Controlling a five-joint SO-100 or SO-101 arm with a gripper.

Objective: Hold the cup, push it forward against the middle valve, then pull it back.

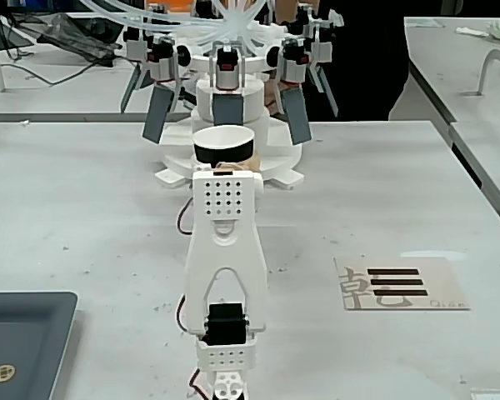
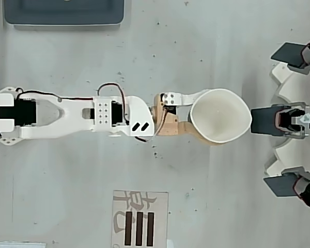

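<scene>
— Pale grey tabletop (image 2: 206, 46), white dispenser drum (image 1: 233, 104) at the far end. Where's the small black-banded paper cup (image 2: 219, 115)?

— Pinched in the white arm's two-finger gripper (image 2: 199, 116), squeezed slightly oval, just short of the upright grey paddle valve (image 2: 262, 120).

— Why level, mouth up?

— Probably so its rim meets the paddle squarely; contact seems not yet made.

- Cup (image 1: 223, 143): white rim and inside, wide black band.
- Middle valve (image 1: 228, 110): grey paddle, black-and-red block above.
- Arm (image 1: 225, 250): white.
- Card (image 1: 400, 283): tan, three black bars.
</scene>
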